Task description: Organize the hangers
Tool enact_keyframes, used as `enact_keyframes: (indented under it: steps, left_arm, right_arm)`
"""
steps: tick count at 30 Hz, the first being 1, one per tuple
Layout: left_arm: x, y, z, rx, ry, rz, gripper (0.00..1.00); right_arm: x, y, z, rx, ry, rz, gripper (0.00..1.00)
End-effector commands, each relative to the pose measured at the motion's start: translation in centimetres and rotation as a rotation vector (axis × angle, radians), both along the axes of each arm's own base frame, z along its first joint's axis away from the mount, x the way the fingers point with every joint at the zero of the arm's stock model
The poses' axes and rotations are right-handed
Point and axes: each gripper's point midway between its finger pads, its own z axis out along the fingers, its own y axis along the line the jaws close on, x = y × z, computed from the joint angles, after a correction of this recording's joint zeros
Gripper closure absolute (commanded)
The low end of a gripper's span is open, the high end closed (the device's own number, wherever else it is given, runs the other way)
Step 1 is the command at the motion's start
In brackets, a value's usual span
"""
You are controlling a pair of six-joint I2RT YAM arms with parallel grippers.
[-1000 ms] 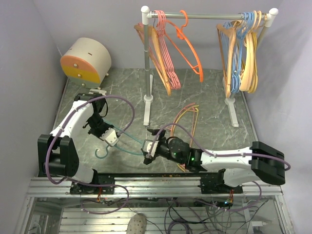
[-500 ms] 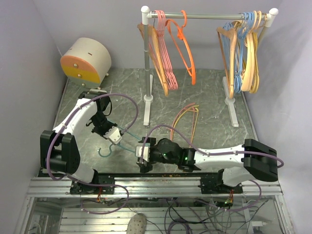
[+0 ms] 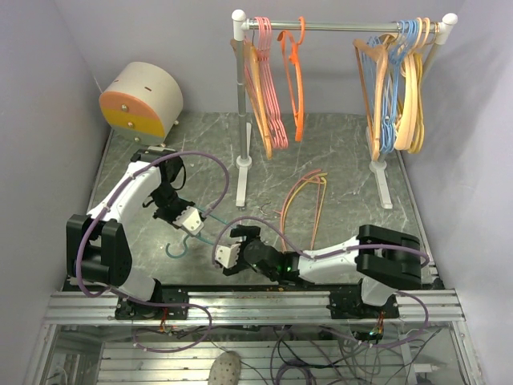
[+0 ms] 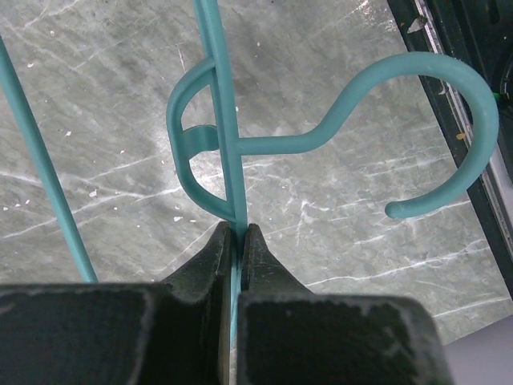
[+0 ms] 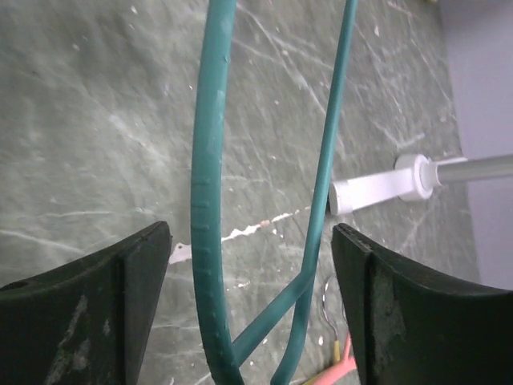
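My left gripper (image 3: 191, 223) is shut on the thin bar of a teal hanger (image 3: 204, 234) that lies low over the table, its hook (image 3: 175, 249) pointing to the near left. In the left wrist view the jaws (image 4: 237, 241) pinch the bar just below the hook (image 4: 449, 104). My right gripper (image 3: 228, 255) is open at the hanger's other end; in the right wrist view the teal bars (image 5: 210, 160) run between its spread fingers (image 5: 252, 265) without touching them. Pink (image 3: 271, 88), orange (image 3: 294, 72) and tan wooden (image 3: 255, 96) hangers hang on the rail. Yellow and orange hangers (image 3: 309, 200) lie on the table.
The rack's rail (image 3: 345, 26) stands on two posts with white feet (image 3: 243, 163). A bunch of light-blue and pale tan hangers (image 3: 397, 80) hangs at its right end. A round cream and orange drawer box (image 3: 140, 100) sits at the back left.
My right gripper has come down over the table to the teal hanger's end. My left gripper shifted slightly with the hanger. The orange hanger on the rail has swung back to hang straight.
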Motion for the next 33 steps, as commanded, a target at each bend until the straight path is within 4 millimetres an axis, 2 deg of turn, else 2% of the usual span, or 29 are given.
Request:
enact_keyframes:
  steps: [1, 5, 7, 10, 11, 13, 14, 15, 16, 18, 21, 25, 27, 30, 33]
  left_arm:
    - [-0.4, -1.1, 0.8, -0.046, 0.017, -0.001, 0.93]
    - [-0.5, -1.3, 0.9, -0.053, 0.015, 0.002, 0.93]
    - [-0.5, -1.5, 1.1, -0.06, 0.011, 0.009, 0.93]
    - [-0.3, -2.3, 1.8, -0.087, 0.006, 0.048, 0.93]
    - [-0.1, -2.7, 2.3, -0.099, 0.002, 0.07, 0.9]
    - [0.3, -3.4, 3.3, -0.119, -0.003, 0.131, 0.6]
    - [0.6, -3.6, 3.9, -0.124, -0.012, 0.161, 0.39]
    - [0.9, -3.9, 4.6, -0.125, -0.025, 0.181, 0.05]
    - [1.4, -4.1, 5.3, -0.128, -0.046, 0.197, 0.0]
    - [2.5, -4.5, 7.1, -0.14, -0.09, 0.237, 0.01]
    - [5.4, -5.4, 11.0, -0.171, -0.194, 0.309, 0.01]
    - [10.0, -6.4, 18.0, -0.258, -0.395, 0.466, 0.01]
    - [11.5, -6.2, 20.7, -0.281, -0.472, 0.549, 0.01]
    - [12.9, -5.4, 23.1, -0.279, -0.555, 0.655, 0.01]
    - [14.7, -4.8, 25.3, -0.32, -0.633, 0.849, 0.01]
  right_arm:
    - [2.1, 0.0, 2.3, 0.056, -0.117, -0.109, 0.27]
    - [2.3, 0.2, 2.9, 0.082, -0.123, -0.12, 0.67]
    - [2.2, 0.1, 3.5, 0.1, -0.113, -0.125, 1.0]
    - [1.6, -0.5, 4.4, 0.148, -0.08, -0.121, 1.0]
    - [1.4, -0.8, 4.5, 0.164, -0.058, -0.126, 1.0]
    - [0.7, -1.4, 4.5, 0.173, -0.013, -0.133, 1.0]
    - [0.3, -1.7, 4.4, 0.18, 0.016, -0.134, 1.0]
    - [-0.1, -2.0, 4.5, 0.191, 0.045, -0.139, 1.0]
    - [-0.7, -2.5, 4.8, 0.209, 0.078, -0.138, 1.0]
    - [-1.6, -3.3, 5.0, 0.244, 0.127, -0.134, 1.0]
    - [-2.7, -4.4, 5.7, 0.313, 0.19, -0.145, 1.0]
    - [-3.9, -5.7, 6.2, 0.355, 0.285, -0.175, 1.0]
    - [-4.3, -6.3, 6.3, 0.36, 0.336, -0.204, 1.0]
    - [-4.7, -7.6, 5.7, 0.351, 0.41, -0.274, 1.0]
    - [-4.3, -9.1, 5.4, 0.366, 0.42, -0.35, 1.0]
